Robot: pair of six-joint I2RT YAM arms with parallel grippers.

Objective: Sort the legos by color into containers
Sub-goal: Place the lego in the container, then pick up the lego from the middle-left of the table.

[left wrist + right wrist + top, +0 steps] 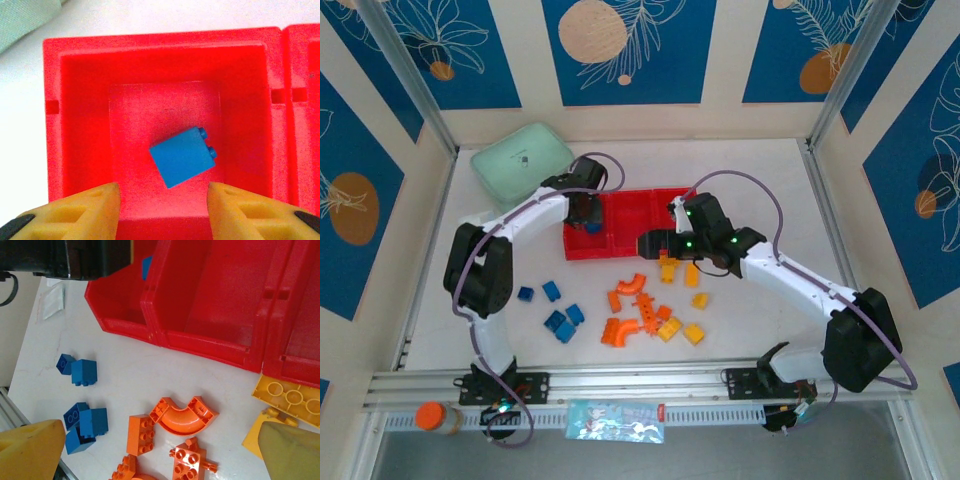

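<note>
Hovering over the left compartment of the red tray (150,42), the left gripper (162,191) has its yellow fingers (95,205) about half open with nothing between them. One blue block (182,156) lies tilted on the compartment floor, apart from every wall, so that piece looks delivered. To finish the step cleanly, the arm should rise straight up until its fingertips clear the near wall. Only then should it swing toward the loose blue blocks (560,322) on the table in front of the tray, taking one at a time across its flat sides. The right gripper (160,440) is wide open and also empty, above the orange pieces (182,415), with a yellow block (287,397) touching the tray's front wall. The two arms work close together here, so the left should probably keep to its own side.
</note>
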